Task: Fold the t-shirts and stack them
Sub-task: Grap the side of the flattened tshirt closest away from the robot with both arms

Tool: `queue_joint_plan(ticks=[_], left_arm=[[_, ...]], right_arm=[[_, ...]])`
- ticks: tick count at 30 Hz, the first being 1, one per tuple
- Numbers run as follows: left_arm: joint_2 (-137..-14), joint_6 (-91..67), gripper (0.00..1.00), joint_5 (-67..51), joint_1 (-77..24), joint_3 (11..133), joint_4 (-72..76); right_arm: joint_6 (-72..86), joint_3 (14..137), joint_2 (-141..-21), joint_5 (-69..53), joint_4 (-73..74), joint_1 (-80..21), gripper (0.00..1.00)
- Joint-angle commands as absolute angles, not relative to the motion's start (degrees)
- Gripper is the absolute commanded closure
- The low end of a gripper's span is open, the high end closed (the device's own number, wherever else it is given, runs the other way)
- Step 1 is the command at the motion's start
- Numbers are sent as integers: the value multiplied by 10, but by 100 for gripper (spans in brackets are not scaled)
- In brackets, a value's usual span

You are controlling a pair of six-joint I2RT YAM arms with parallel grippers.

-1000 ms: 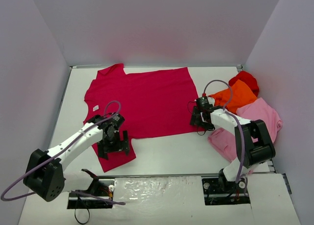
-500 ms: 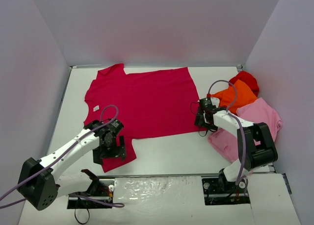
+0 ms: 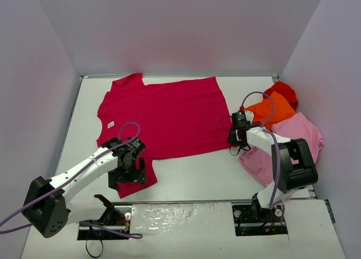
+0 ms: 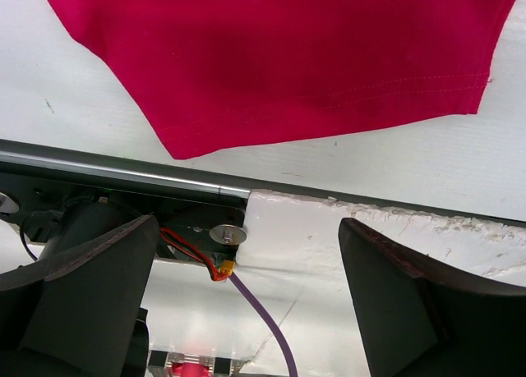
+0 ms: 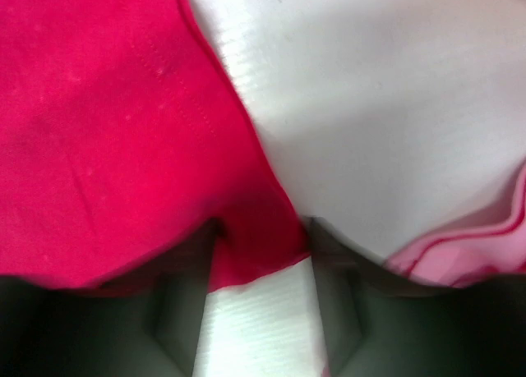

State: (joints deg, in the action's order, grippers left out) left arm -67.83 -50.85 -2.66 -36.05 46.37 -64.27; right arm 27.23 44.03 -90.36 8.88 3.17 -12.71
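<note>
**Crimson t-shirt spread flat, a gripper at each near corner**

A crimson t-shirt (image 3: pixel 161 115) lies spread open on the white table (image 3: pixel 197 168), left of centre. Its neck points to the left and its hem to the right. One sleeve reaches toward the far wall and the other toward the near edge.

The left gripper (image 3: pixel 131 171) is over the near sleeve. In the left wrist view its fingers are wide apart with nothing between them. The sleeve's edge lies just beyond them, above the table's near rim.

The right gripper (image 3: pixel 234 139) is at the near right corner of the hem. In the blurred right wrist view, that corner of cloth sits in the gap between its two fingers. The fingers are apart, and a strip of bare table shows between them.

Three more shirts lie crumpled together at the right side of the table, apart from the crimson one. The orange t-shirt (image 3: pixel 273 109) overlaps the bright red t-shirt (image 3: pixel 282 91) behind it. The light pink t-shirt (image 3: pixel 299 135) is nearest.
</note>
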Motion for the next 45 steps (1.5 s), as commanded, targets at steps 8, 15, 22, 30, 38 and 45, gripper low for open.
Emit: queue_joint_plan(ticks=[8,15,22,30,38,45], left_arm=[[-671,-517,10,-14,-365,496,-667],[-677,-508,18,-21,-366,506,-671],[-669,-535,60,-26,-393,497,-678],[-669,-597,33,-41,-459,476,-663],[-726,-603,18,-24,-470,471,-606],[-826,-571,18,41,-486,527,-564]], right_arm=[[285,401,-943,33,58,-121,93],[286,400,-939,37,61,-121,100],[281,403,-948,36,59,-121,100],[276,402,-947,27,56,-121,100],[275,398,-940,20,51,-121,100],[270,398,-941,11,47,-121,100]])
